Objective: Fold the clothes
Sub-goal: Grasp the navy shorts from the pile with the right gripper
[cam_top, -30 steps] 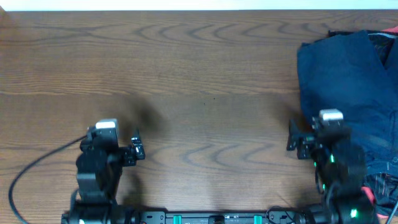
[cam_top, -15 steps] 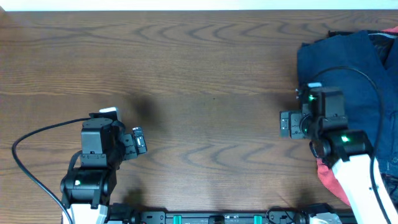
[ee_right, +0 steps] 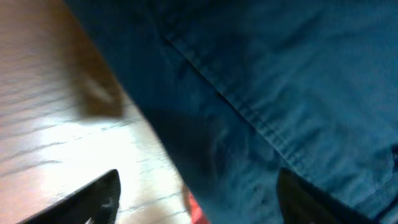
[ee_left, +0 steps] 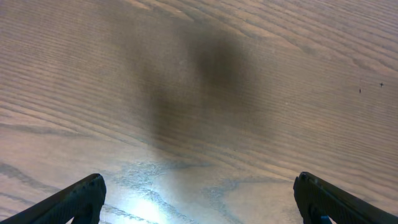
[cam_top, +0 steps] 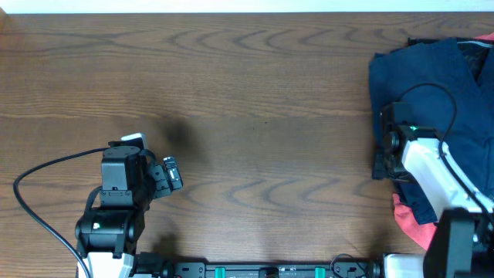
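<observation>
A heap of clothes lies at the table's right edge: a navy garment [cam_top: 421, 85] on top, a coral-red piece [cam_top: 409, 220] poking out at the front, a dark striped piece [cam_top: 480, 58] at the far right. My right gripper [cam_top: 384, 147] is open over the navy cloth's left edge. In the right wrist view, navy fabric with a stitched seam [ee_right: 261, 81] covers the middle and right, red cloth [ee_right: 196, 211] shows between the open fingers [ee_right: 205, 199]. My left gripper [cam_top: 150, 181] is open and empty over bare wood [ee_left: 199, 205] at the front left.
The wooden table [cam_top: 247, 100] spreads between the two arms. A black cable [cam_top: 38, 177] loops from the left arm toward the left edge. The arm bases stand along the front edge.
My right arm has swung right and forward, its gripper now over the left edge of the navy garment. The left arm turned its gripper slightly earlier and has since held still.
</observation>
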`<state>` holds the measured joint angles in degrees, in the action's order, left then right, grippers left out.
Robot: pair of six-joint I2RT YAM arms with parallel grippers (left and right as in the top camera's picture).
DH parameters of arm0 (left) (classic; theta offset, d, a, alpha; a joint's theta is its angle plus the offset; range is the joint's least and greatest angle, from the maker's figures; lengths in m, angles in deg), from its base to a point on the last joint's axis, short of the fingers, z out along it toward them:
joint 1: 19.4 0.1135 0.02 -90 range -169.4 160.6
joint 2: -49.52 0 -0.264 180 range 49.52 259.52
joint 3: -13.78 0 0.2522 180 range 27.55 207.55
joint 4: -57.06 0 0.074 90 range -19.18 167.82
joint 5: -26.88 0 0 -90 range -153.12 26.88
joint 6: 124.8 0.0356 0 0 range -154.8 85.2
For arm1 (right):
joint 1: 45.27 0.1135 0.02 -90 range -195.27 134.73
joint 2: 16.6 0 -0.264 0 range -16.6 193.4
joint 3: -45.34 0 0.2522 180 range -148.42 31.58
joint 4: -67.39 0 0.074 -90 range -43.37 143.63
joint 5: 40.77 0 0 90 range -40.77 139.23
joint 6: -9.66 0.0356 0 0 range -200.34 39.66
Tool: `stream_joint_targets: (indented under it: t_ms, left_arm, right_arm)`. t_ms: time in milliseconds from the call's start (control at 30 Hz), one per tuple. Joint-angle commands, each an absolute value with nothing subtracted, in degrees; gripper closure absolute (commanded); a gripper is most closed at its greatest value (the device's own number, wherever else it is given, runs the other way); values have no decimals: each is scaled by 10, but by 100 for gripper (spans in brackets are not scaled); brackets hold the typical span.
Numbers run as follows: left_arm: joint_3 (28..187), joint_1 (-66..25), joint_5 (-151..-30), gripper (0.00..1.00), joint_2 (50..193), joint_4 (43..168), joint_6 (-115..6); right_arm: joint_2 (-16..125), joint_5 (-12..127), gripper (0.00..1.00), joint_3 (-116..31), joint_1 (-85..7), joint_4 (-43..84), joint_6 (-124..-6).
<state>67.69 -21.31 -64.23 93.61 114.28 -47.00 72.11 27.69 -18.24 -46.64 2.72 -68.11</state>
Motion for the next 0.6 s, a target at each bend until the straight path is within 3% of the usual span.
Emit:
stream_joint_targets:
  t_ms: [0,167,400,567]
  left_arm:
    - [689,-209,-642,2,936,1143,-476]
    - [689,-209,-642,2,936,1143,-476]
    - [689,-209,-642,2,936,1143,-476]
    - [689,-209,-642,2,936,1143,-476]
  right_arm:
    - [740,258,61,-190,-475,31,-671]
    - [738,224,99,-191,-475,35,-646]
    - [709,230,99,-208,-473,24,-643]
    - [669,385,99,-280,-447,14,-730]
